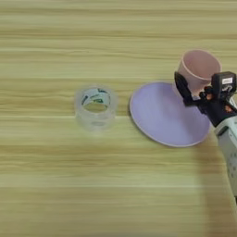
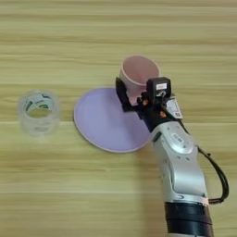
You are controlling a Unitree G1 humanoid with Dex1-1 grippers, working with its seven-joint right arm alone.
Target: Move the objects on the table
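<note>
A pale pink tapered cup (image 1: 200,67) is at the far right rim of the round lilac plate (image 1: 164,115), its mouth facing up and slightly tilted. My right gripper (image 1: 200,90) is shut on the cup's lower part, with one black finger (image 2: 122,96) on its left side and the other side of the gripper against its right. The silver forearm (image 2: 183,166) comes in from the bottom right. The cup hangs just above the table. The plate lies flat with nothing on it.
A roll of clear tape (image 1: 96,106) stands on its side face left of the plate, a short gap away. A black cable (image 2: 217,178) loops off the right side of the forearm.
</note>
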